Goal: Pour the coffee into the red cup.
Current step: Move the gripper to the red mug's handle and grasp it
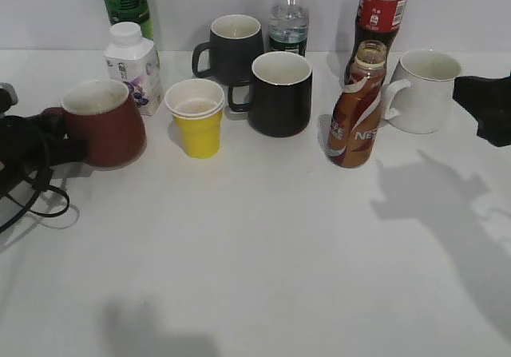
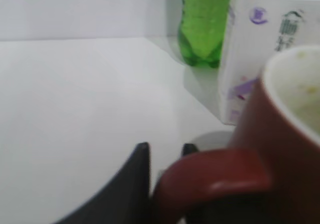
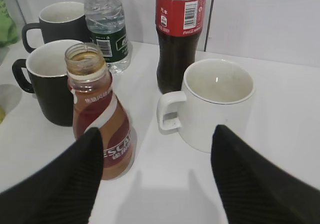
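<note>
Now my left tool (image 2: 165, 156) clamps the red cup's (image 1: 104, 124) handle, my right tool (image 3: 155, 159) gapes wide, and crowding the white mug (image 3: 215, 103) could topple the open coffee bottle (image 3: 100, 119).

"ESCAF" lettering on the coffee (image 3: 100, 119).

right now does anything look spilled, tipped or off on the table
Nothing spilled or tipped. The curvy brown Nescafe coffee bottle stands upright with its cap already off, and the dark red ceramic mug sits upright, its handle between the left end effector fingers.
</note>
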Tool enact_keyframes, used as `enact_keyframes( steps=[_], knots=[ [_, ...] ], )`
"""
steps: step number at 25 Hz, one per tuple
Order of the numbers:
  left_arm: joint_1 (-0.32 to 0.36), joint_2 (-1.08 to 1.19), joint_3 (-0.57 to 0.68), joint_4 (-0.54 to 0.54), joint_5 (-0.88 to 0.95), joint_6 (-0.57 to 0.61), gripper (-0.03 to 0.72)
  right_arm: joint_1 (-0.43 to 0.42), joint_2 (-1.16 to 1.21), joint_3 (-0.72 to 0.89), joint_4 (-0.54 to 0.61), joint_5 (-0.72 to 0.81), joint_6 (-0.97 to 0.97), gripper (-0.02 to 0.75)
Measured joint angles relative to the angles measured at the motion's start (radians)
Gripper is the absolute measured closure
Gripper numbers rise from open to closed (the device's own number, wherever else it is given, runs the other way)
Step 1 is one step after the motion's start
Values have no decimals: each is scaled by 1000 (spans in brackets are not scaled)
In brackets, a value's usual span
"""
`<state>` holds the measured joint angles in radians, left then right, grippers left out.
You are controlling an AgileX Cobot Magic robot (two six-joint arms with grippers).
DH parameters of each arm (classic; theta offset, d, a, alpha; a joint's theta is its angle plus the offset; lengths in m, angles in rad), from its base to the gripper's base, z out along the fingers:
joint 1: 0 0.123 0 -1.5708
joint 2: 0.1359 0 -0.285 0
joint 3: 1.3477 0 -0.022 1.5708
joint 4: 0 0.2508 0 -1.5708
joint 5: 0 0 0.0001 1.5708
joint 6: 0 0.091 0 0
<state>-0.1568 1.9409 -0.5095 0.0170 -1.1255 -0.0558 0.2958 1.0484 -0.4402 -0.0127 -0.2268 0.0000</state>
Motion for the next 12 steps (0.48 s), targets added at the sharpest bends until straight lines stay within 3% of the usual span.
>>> enact_keyframes(
  steps=[2, 8, 12],
  knots=[
    [1, 6, -4, -2, 2, 2, 629, 9, 2, 0, -16, 10, 0, 236],
    [1, -11, 18, 6, -14, 8, 628, 126, 93, 0, -64, 7, 0, 236],
    [1, -115, 86, 11, -17, 9, 628, 147, 237, 0, -72, -104, 21, 210]
  ],
)
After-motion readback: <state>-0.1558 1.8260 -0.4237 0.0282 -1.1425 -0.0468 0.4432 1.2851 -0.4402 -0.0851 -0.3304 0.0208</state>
